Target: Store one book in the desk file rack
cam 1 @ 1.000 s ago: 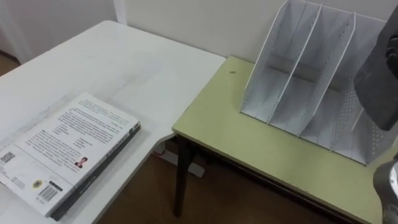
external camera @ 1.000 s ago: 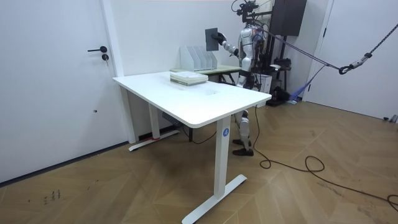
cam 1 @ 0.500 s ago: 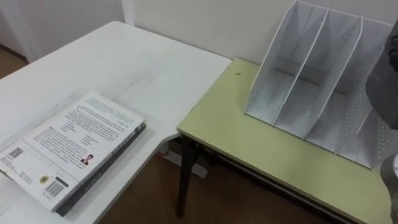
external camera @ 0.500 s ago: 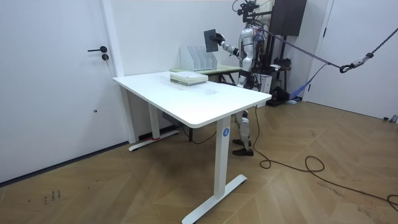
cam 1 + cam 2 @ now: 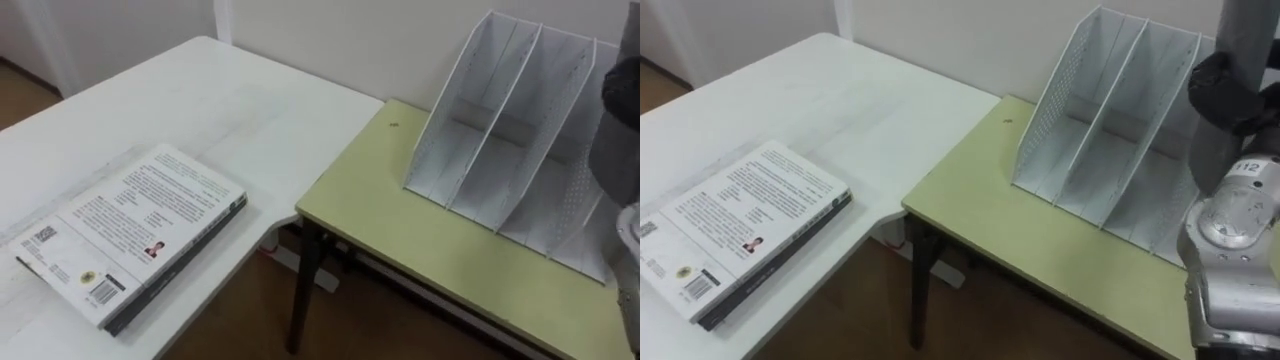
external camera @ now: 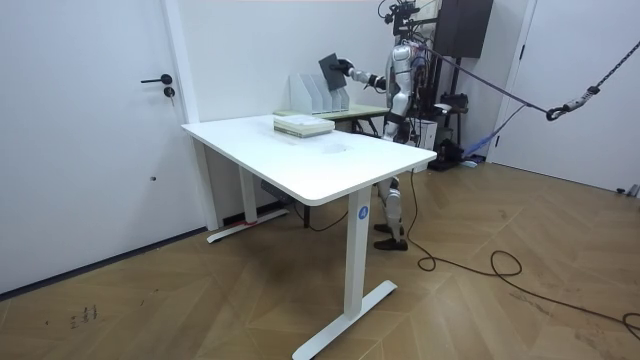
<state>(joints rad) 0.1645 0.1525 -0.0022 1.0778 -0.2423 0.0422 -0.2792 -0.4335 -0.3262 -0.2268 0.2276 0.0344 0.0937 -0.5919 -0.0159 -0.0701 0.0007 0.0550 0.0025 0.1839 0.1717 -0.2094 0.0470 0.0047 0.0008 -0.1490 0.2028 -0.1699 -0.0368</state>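
Tilted further, book [image 6: 330, 70] in right hand [image 5: 1230, 95] over file rack [image 5: 1110, 110].

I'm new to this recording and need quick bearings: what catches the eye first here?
The robot's right hand holds a grey book raised above the white file rack, which stands on the green desk at right. A stack of books lies on the white table at left.

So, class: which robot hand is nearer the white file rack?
Right. The right robot hand holds a grey book above the file rack; the left robot hand hangs by the robot's side, farther back.
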